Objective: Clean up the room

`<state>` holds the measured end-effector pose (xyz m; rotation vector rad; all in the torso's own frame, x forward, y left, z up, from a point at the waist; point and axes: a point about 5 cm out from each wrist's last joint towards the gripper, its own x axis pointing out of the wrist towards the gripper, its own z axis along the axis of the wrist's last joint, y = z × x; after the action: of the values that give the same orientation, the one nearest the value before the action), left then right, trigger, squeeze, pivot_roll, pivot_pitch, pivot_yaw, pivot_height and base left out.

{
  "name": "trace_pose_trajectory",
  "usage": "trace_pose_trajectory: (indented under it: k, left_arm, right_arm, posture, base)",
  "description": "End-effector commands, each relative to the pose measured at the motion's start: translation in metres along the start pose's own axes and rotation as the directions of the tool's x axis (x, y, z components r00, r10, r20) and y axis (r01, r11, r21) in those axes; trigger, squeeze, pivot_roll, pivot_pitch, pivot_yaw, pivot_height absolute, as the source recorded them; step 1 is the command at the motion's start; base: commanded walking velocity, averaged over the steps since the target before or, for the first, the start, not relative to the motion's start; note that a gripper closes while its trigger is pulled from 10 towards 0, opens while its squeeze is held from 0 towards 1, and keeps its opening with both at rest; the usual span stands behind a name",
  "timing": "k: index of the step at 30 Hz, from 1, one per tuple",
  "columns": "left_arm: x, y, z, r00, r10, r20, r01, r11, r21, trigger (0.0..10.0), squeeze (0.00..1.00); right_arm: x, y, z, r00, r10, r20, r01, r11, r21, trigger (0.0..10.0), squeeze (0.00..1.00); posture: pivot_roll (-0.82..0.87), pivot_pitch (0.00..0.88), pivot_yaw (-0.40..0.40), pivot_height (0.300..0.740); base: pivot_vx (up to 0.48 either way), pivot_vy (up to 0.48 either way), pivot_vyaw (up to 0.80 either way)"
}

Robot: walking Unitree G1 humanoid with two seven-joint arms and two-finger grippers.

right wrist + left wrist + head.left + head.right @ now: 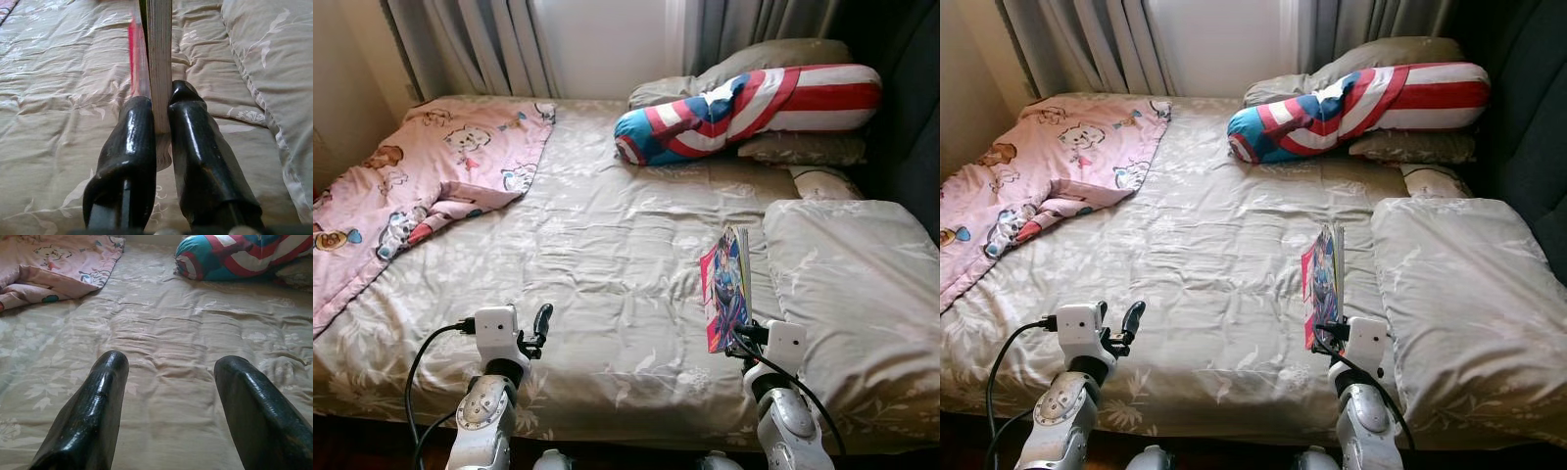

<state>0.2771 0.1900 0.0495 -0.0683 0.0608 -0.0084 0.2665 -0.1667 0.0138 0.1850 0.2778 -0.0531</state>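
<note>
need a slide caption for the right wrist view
Right gripper clamped on the edge of a comic book, held upright on edge over the floral bedspread, pillow alongside.

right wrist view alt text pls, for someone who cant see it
The right tool is shut on a book, held on edge above the beige floral bedspread, with a matching pillow beside it.

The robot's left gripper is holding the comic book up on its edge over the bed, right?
Not quite. The right gripper is holding the comic book up on its edge over the bed; the right wrist view shows its jaws clamped on the pages. The left gripper is open and holds nothing.
</note>
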Motion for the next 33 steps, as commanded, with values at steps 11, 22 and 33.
trace_pose_trajectory:
  k: [11,22,33]
  left_arm:
    - [0.0018,-0.0028,0.0041,1.0,-0.014,0.009,0.014,1.0,0.004,10.0,0.0]
    - [0.001,-0.0029,0.0043,1.0,-0.018,0.008,0.018,1.0,0.01,10.0,0.0]
    - [0.0013,-0.0038,0.0045,1.0,-0.023,0.008,0.023,1.0,0.01,10.0,0.0]
  right_arm:
    - [0.0027,0.0044,0.0052,1.0,0.016,0.019,-0.015,0.999,-0.033,10.0,0.0]
    - [0.0017,0.0036,0.0067,0.999,0.005,0.039,-0.004,0.999,-0.04,10.0,0.0]
    - [0.0018,0.0054,0.0063,0.999,0.011,0.039,-0.008,0.998,-0.07,10.0,0.0]
  posture:
    - [-0.02,0.024,0.011,0.663]
    - [-0.02,0.027,0.011,0.663]
    - [-0.02,0.026,0.011,0.663]
  base:
    - [0.0,0.0,0.0]
    - [0.0,0.0,0.0]
    - [0.0,0.0,0.0]
